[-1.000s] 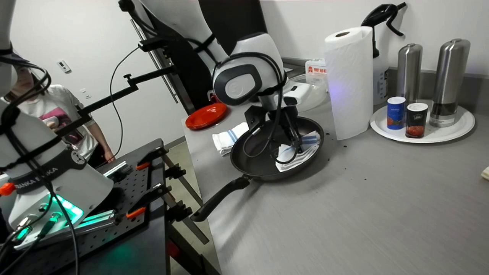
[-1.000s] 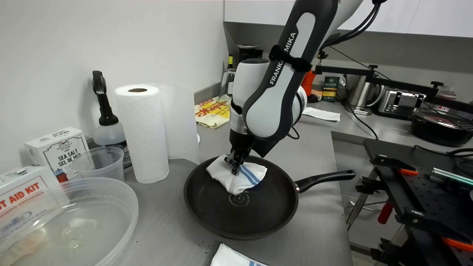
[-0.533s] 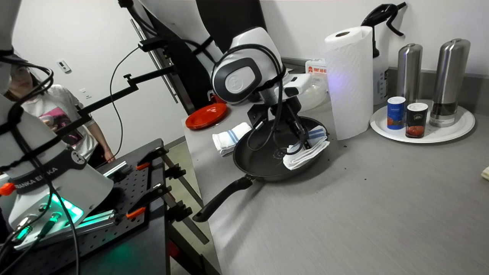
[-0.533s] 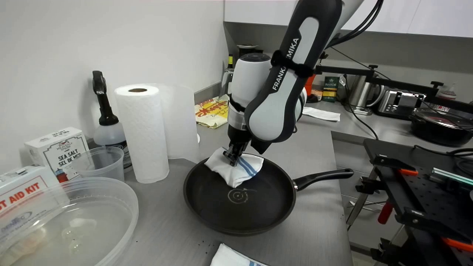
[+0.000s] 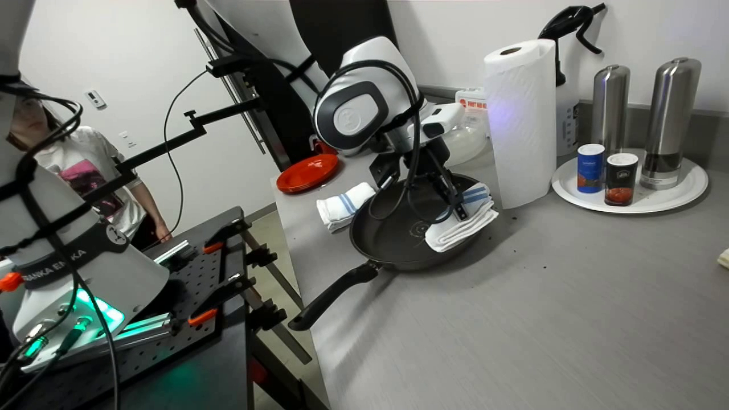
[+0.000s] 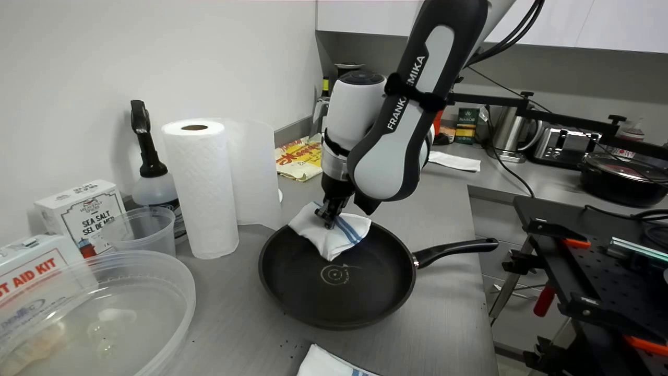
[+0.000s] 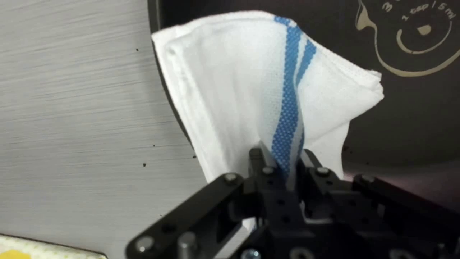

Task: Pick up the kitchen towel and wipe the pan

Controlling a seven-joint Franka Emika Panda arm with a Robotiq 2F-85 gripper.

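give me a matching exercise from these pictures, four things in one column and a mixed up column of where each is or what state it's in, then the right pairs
Things
1. frying pan
2. pincer
3. blue canister
4. paper-towel roll

Places or states
A. gripping a blue-striped white kitchen towel
B. upright, with a loose sheet hanging from it
C. on the counter, its black handle reaching past the edge
D. standing on a white plate

Right pairs
1-C
2-A
3-D
4-B
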